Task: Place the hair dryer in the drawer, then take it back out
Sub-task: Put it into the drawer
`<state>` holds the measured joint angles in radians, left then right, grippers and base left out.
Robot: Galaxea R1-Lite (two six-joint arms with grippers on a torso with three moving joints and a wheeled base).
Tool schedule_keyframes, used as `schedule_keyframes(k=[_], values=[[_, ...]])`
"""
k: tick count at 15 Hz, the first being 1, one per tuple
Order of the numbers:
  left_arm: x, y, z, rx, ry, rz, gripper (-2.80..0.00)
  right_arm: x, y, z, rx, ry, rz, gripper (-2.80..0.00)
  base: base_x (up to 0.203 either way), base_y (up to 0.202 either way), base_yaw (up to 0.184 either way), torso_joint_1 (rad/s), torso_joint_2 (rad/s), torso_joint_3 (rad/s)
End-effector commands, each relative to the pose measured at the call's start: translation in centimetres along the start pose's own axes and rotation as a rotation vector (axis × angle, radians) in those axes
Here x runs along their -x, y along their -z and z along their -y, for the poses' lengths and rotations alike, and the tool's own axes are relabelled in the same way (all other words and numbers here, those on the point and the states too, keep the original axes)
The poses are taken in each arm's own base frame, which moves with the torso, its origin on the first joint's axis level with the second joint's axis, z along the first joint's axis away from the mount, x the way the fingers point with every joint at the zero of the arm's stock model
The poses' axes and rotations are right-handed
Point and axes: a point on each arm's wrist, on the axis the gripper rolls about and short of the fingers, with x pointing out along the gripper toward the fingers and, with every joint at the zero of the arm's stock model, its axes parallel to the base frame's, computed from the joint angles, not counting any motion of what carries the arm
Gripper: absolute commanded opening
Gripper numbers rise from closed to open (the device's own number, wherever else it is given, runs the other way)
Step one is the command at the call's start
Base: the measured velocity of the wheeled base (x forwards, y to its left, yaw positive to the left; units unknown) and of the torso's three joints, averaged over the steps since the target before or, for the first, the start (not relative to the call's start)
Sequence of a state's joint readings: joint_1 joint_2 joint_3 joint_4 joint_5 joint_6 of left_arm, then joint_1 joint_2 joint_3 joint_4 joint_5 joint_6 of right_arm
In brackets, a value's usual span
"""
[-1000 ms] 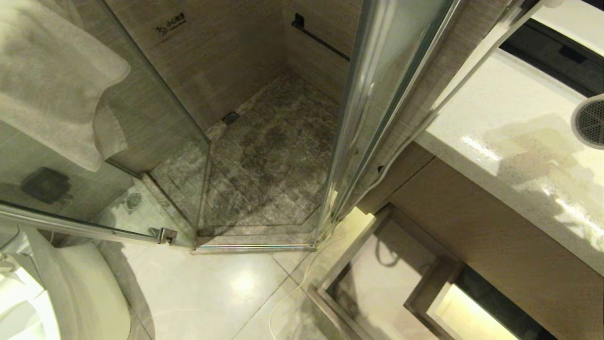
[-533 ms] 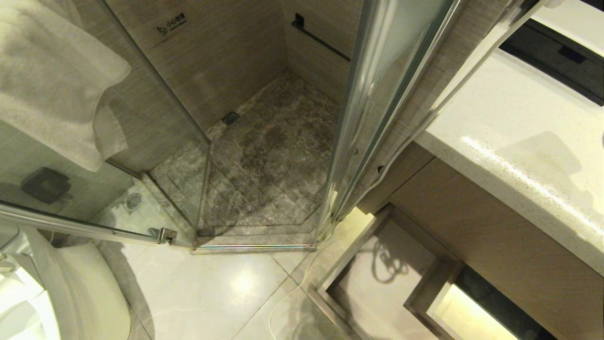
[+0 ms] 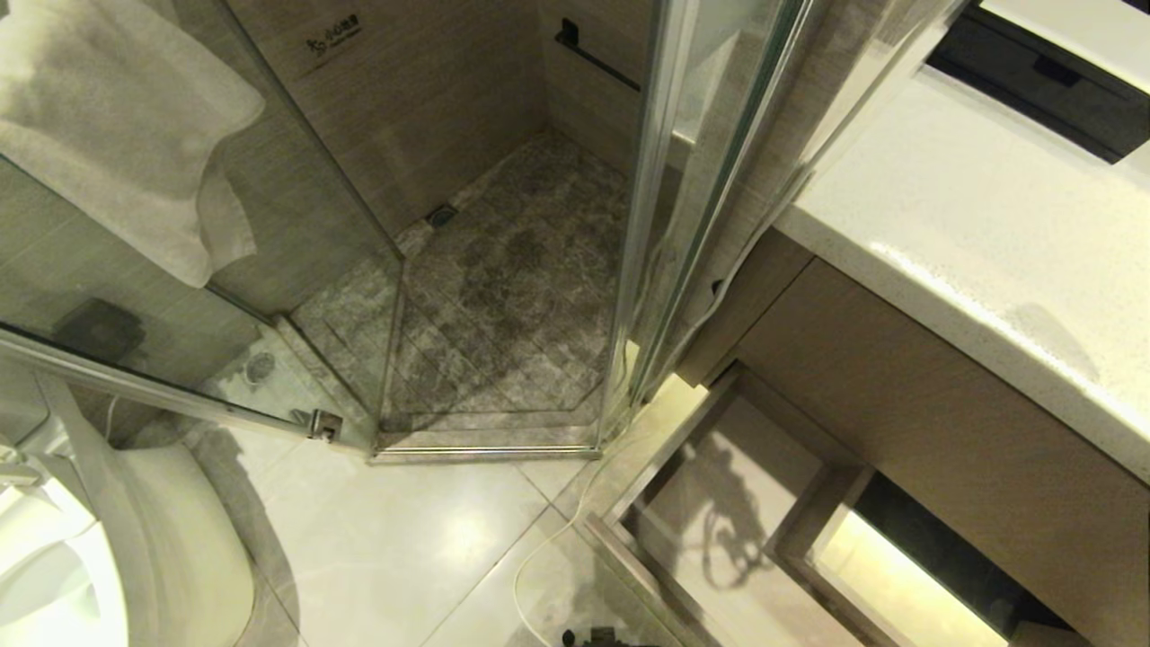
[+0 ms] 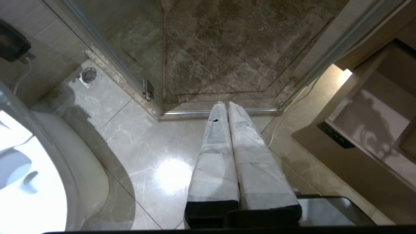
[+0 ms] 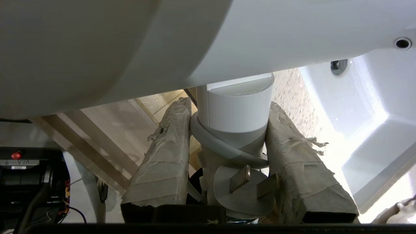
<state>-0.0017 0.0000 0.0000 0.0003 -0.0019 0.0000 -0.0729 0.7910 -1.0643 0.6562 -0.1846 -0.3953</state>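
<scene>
The round dark grille that showed at the right edge of the head view a second ago has gone from that view, and the whole scene has shifted with the camera. The small white cylindrical hair dryer (image 5: 234, 107) now appears only in the right wrist view, its handle clamped between the paper-wrapped fingers (image 5: 162, 156) of the right gripper (image 5: 229, 112), beside the white basin (image 5: 364, 107), with its plug (image 5: 247, 188) hanging below. The wide light-brown wood-grain drawer (image 3: 669, 557) stands open. The left gripper (image 4: 225, 104) hangs over the floor, its fingers pressed together.
</scene>
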Motion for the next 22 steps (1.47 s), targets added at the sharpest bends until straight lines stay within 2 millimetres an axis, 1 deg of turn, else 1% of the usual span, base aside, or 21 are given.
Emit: schedule_keyframes(k=[1, 4, 7, 14, 22], values=[[0.0, 0.0, 0.0, 0.0, -0.001, -0.001, -2.8, 2.3, 1.9, -0.3, -0.004, 0.015, 0.057, -2.8, 0.0, 0.0, 0.0, -0.296, 0.11, -0.213], [0.0, 0.0, 0.0, 0.0, -0.001, -0.001, -2.8, 3.2, 3.4, -0.8, -0.01, 0.023, 0.065, -2.8, 0.0, 0.0, 0.0, -0.305, 0.08, -0.222], [0.0, 0.0, 0.0, 0.0, -0.001, -0.001, -2.8, 3.5, 4.0, -0.9, -0.021, 0.029, 0.083, -2.8, 0.0, 0.0, 0.0, -0.287, 0.04, -0.243], [0.0, 0.0, 0.0, 0.0, -0.001, -0.001, -2.8, 3.3, 4.0, -1.0, -0.022, 0.033, 0.109, -2.8, 0.0, 0.0, 0.0, -0.254, -0.01, -0.278], [0.0, 0.0, 0.0, 0.0, -0.001, -0.001, -2.8, 3.7, 3.9, -0.8, -0.035, 0.052, 0.153, -2.8, 0.0, 0.0, 0.0, -0.201, -0.12, -0.316]])
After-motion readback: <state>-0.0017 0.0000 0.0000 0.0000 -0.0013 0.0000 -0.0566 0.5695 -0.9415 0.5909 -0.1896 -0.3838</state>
